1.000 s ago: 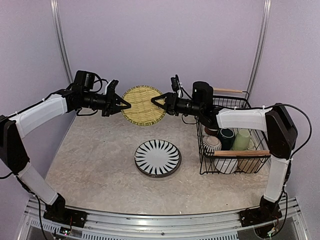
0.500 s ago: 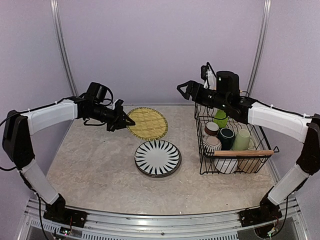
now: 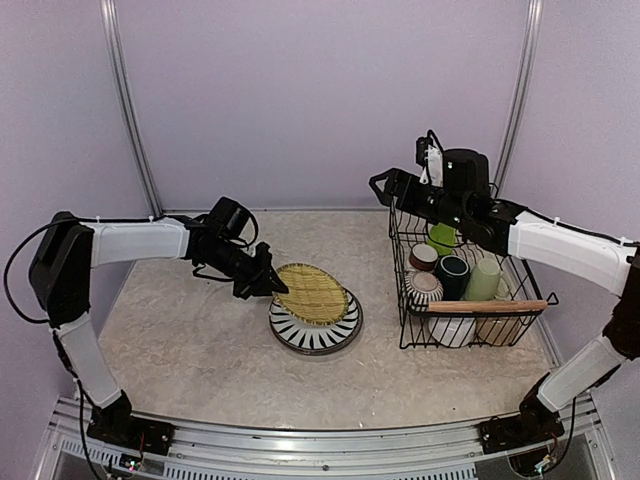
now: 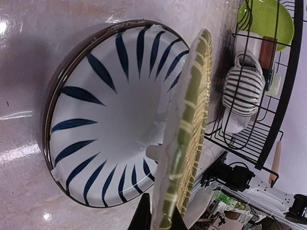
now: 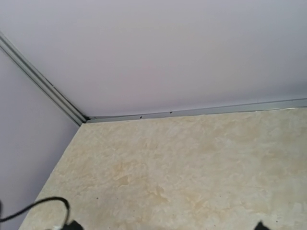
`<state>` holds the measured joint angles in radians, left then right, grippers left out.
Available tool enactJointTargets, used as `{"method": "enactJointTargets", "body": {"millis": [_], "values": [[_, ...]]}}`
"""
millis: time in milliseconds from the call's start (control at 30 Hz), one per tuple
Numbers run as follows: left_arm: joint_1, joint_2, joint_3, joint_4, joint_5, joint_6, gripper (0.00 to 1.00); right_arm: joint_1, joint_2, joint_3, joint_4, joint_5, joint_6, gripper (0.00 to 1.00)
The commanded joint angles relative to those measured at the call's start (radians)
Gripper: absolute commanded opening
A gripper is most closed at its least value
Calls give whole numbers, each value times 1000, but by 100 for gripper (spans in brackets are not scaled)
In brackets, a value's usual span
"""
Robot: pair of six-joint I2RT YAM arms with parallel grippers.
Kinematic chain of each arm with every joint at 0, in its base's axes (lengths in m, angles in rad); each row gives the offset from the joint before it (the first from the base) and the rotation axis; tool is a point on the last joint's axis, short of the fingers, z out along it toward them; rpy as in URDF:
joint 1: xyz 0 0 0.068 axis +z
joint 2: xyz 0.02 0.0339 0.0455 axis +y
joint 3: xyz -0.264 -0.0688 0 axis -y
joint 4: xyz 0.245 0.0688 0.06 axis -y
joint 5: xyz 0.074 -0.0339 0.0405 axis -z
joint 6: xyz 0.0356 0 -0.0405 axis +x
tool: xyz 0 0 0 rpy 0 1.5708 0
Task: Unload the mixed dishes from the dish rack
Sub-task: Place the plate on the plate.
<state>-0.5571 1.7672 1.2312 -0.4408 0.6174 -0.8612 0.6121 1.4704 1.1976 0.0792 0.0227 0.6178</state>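
My left gripper (image 3: 264,281) is shut on the rim of the yellowish woven-pattern plate (image 3: 315,292) and holds it tilted over the black-and-white striped plate (image 3: 312,330) on the table. In the left wrist view the yellowish plate (image 4: 188,129) shows edge-on between my fingers (image 4: 143,216), just above the striped plate (image 4: 105,110). My right gripper (image 3: 383,187) is open and empty, above the far left corner of the dish rack (image 3: 405,300). The rack holds a lime-green dish (image 3: 441,238), a brown-white mug (image 3: 424,257), a dark teal mug (image 3: 452,272), a pale green mug (image 3: 485,280), a striped cup (image 3: 422,290) and white bowls (image 3: 452,328).
The rack's near wooden handle (image 3: 487,307) spans its front. The striped cup (image 4: 244,91) and the rack wires (image 4: 288,81) show right of the plates in the left wrist view. The right wrist view shows only the beige table (image 5: 182,167) and the back wall corner.
My left gripper has carried the yellowish plate forward and down from the back of the table to over the striped plate. My right gripper has let go of it and drawn back to the rack.
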Motion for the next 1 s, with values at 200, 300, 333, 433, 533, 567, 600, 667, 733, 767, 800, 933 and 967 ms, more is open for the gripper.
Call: {"method": "enactJointTargets", "body": {"millis": [200,300,333,433,533,567,600,667,733,767,800,933,967], "values": [[-13,89,18,90,109,-33,0,-11,38,-6,15,-21,-3,88],[-13,112,36,67,108,-29,0,-12,37,-6,17,-21,-3,88],[-13,118,43,62,113,-29,2,-11,39,-6,16,-21,-3,88],[-16,140,54,57,130,-32,10,-13,41,-4,17,-21,-1,88],[-16,151,56,58,133,-32,11,-12,41,-5,19,-21,1,88],[-15,153,58,55,135,-33,12,-13,39,-7,19,-21,2,88],[-16,154,61,50,136,-32,15,-13,37,-9,19,-21,1,88],[-17,156,63,39,126,-29,29,-13,33,-13,21,-21,1,88],[-17,149,58,24,94,-26,40,-13,30,-15,18,-21,0,88],[-17,139,56,11,70,-24,45,-12,29,-16,17,-21,0,88],[-15,133,57,-2,48,-20,52,-13,28,-18,15,-21,1,88],[-12,114,68,-49,-27,-13,85,-15,20,-29,12,-15,-1,88],[-11,110,72,-61,-44,-15,96,-14,19,-31,9,-12,-1,88]]}}
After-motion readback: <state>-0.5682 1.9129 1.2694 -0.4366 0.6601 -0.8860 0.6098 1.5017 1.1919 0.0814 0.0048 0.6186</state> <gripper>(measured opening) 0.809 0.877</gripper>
